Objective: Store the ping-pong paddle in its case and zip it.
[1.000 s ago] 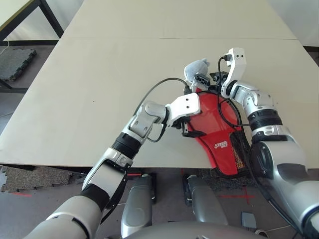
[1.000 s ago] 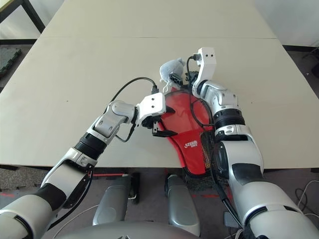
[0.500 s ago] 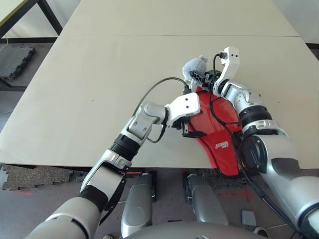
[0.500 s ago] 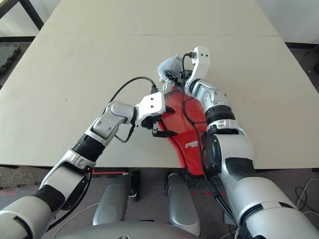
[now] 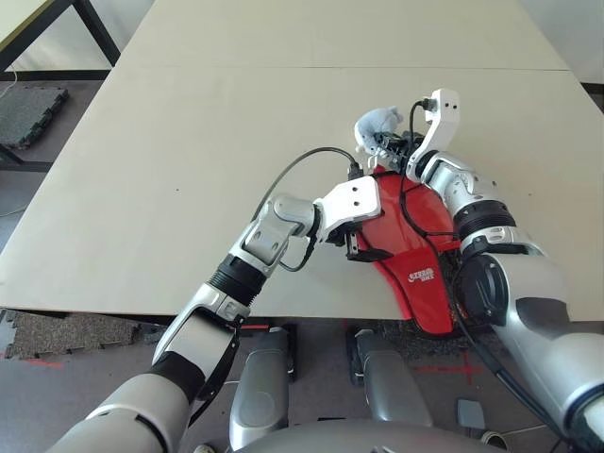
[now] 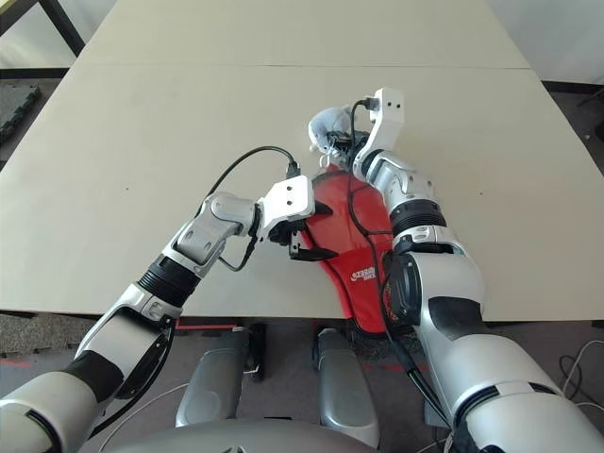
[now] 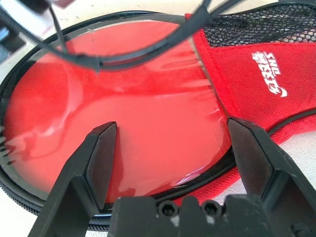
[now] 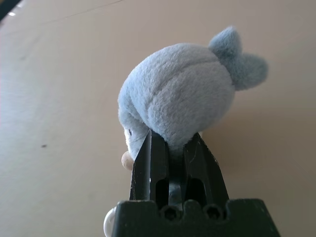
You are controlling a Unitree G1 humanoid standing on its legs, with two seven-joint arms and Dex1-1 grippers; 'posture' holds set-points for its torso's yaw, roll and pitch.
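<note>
Beyond the case [image 5: 406, 241], right gripper [image 8: 174, 143] pinches the grey plush [image 8: 180, 101].

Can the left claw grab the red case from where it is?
Probably yes. The left claw hangs open right above the case, one finger over the round red part and the other just past its rim, with just a thin black cable crossing farther along.

The case [image 5: 415, 250] lies on the table [image 5: 189, 142] at its near edge, right of centre, its narrow end hanging over that edge. The ping-pong paddle [image 7: 123, 103] lies inside it (blade in the round end). The plush [image 5: 375, 124] sits just behind the case.
</note>
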